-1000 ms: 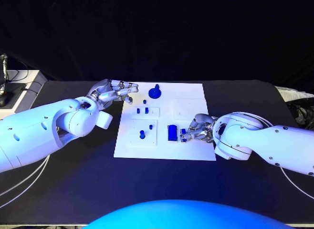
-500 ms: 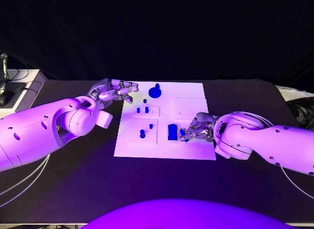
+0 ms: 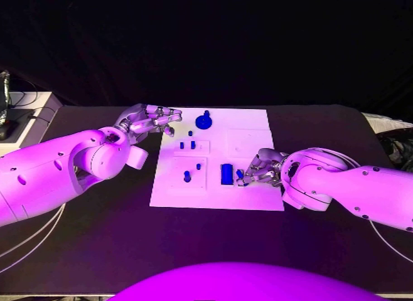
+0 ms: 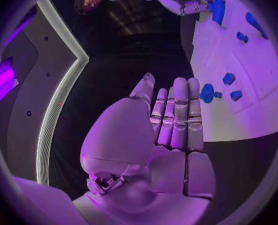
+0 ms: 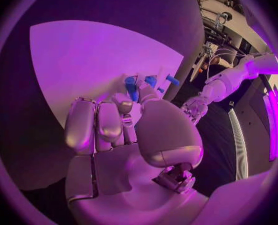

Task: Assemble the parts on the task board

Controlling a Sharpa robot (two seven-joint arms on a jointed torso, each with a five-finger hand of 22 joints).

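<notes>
— What is your right hand (image 3: 261, 168) doing?

— My fingers (image 5: 111, 119) are curled in at the right side of the task board (image 3: 252, 200), their tips down by the tall blue block (image 3: 226, 174) that stands there. In the right wrist view a small blue part (image 5: 131, 87) sits right at my fingertips. It looks pinched, but my own fingers cover the contact, so I cannot tell whether I truly hold it or only touch it

— And the left hand (image 3: 150, 119)?

— It hovers at the board's far left corner, over the black table (image 3: 98, 226). From the left wrist view my fingers (image 4: 176, 112) lie straight and close together, with nothing in them

— Where are the other parts?

— A round blue piece with a stub (image 3: 204, 121) lies at the far end of the board. Two small pegs (image 3: 187, 145) stand in a raised square nearer the middle, and two more pieces (image 3: 192, 174) sit in the square closest to me

— How will these pieces handle?

— I judge them light, stiff, moulded things, smooth enough to slip or twist out of metal fingertips. They are so small that a thumb-and-fingertip pinch across the sides is the only sensible hold, taken low enough to stop the part tipping, with the end that goes into the board left free
</notes>
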